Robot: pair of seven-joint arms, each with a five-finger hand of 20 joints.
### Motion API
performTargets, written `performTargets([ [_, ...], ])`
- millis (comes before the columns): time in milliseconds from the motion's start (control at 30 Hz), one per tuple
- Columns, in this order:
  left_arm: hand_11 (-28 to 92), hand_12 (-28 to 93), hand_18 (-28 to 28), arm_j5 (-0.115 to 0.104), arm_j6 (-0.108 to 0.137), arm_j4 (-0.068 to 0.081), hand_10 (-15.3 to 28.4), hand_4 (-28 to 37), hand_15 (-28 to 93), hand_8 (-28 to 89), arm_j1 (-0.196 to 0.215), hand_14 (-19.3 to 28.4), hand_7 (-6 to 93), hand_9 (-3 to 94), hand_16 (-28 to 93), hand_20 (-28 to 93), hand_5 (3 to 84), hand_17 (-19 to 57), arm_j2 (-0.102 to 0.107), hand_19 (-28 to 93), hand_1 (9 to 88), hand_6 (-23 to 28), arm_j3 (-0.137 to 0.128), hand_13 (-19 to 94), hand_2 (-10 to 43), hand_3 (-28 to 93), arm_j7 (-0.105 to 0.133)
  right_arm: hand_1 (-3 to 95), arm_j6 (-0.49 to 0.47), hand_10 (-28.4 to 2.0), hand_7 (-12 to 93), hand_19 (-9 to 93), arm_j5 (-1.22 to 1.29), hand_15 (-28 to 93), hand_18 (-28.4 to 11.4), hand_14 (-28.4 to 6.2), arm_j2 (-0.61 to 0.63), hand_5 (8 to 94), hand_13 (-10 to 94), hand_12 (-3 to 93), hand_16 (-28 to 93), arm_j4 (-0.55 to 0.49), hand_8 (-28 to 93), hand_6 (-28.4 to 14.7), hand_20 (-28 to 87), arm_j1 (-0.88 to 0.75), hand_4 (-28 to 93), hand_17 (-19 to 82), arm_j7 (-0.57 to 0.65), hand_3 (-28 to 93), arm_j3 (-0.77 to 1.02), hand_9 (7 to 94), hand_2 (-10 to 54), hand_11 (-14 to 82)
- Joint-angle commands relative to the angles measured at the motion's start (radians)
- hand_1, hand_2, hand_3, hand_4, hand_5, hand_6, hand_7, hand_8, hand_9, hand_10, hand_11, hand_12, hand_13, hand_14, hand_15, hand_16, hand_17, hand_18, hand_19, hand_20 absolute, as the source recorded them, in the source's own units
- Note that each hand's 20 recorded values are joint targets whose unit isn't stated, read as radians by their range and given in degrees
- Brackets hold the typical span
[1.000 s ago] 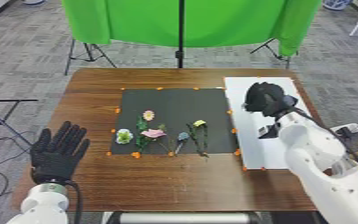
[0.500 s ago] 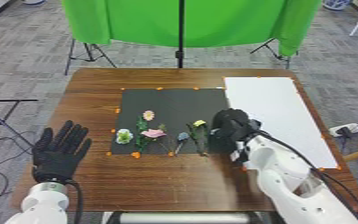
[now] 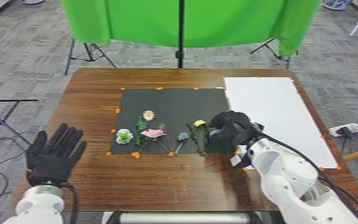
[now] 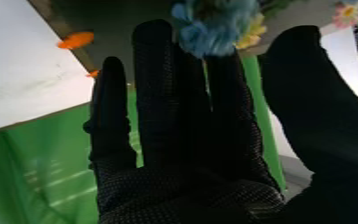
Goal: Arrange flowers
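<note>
Green cloth (image 3: 131, 22) above gray carpet (image 3: 144, 57)

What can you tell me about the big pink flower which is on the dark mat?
The pink flower lies flat on the dark mat, between the white flower and the blue one. Its petals look soft and ruffled, perhaps fabric. A thin stem seems to run toward the near edge. Leafy green stems lie close on its left; no hand touches it.
</note>
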Motion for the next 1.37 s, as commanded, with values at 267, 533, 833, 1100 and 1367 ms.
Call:
performTargets([
  [267,19,8,11.9,0.056,-0.113,0.018,14.2,-28.3,22,-11,0.027,12.1,11.4,41.3,-6,10,45.1,-3.8,-0.010,29,24.2,8.9,-0.071,32,14.2,75,0.019,19.1,-0.020,-13.0,10,45,0.742,16,-16.3,-13.2,-0.258,44.2,41,13.8,23,-0.125,-10,-1.1,24,-0.111,-28,16,0.079,77,0.365,43.6,3.2,5.0],
  [533,15,7,11.7,0.109,-0.147,0.014,12.8,-28.3,13,-10,0.060,10.0,9.5,40.9,-4,10,43.7,-3.2,-0.018,26,23.3,7.8,-0.155,33,12.7,74,0.064,14.8,0.030,-10.9,8,28,1.046,8,-15.4,-13.2,-0.346,39.9,32,11.4,23,-0.118,-9,0.7,20,-0.179,-28,14,0.051,76,0.439,38.1,8.5,3.5],
  [833,14,8,11.6,0.156,-0.190,0.015,12.6,-28.3,12,-11,0.031,10.1,9.8,39.7,-3,11,42.9,-3.4,-0.015,25,23.8,7.3,-0.205,32,12.7,74,0.074,12.7,-0.006,-10.7,7,26,1.055,8,-15.7,-14.1,-0.336,40.6,32,11.2,23,-0.162,-9,0.3,21,-0.159,-28,13,0.037,77,0.468,38.6,9.2,3.9],
  [1100,14,8,11.8,0.133,-0.186,0.020,12.6,-28.3,12,-11,0.031,10.3,9.6,39.6,-2,11,42.8,-3.6,-0.013,25,23.8,7.2,-0.208,32,12.4,74,0.070,12.6,-0.003,-10.8,7,26,1.066,8,-15.8,-14.4,-0.324,40.6,32,11.1,23,-0.200,-9,0.1,22,-0.169,-28,13,0.043,77,0.481,38.7,9.7,3.9],
  [1367,14,8,12.0,0.165,-0.223,-0.020,12.7,-28.3,13,-11,0.051,10.9,9.7,39.8,-2,11,42.9,-3.8,-0.018,25,23.9,7.3,-0.229,32,12.4,74,0.045,13.2,-0.010,-11.0,7,26,1.107,8,-15.9,-14.9,-0.332,41.1,33,11.0,23,-0.204,-9,-0.2,22,-0.174,-28,13,0.061,77,0.491,39.0,10.1,4.0],
])
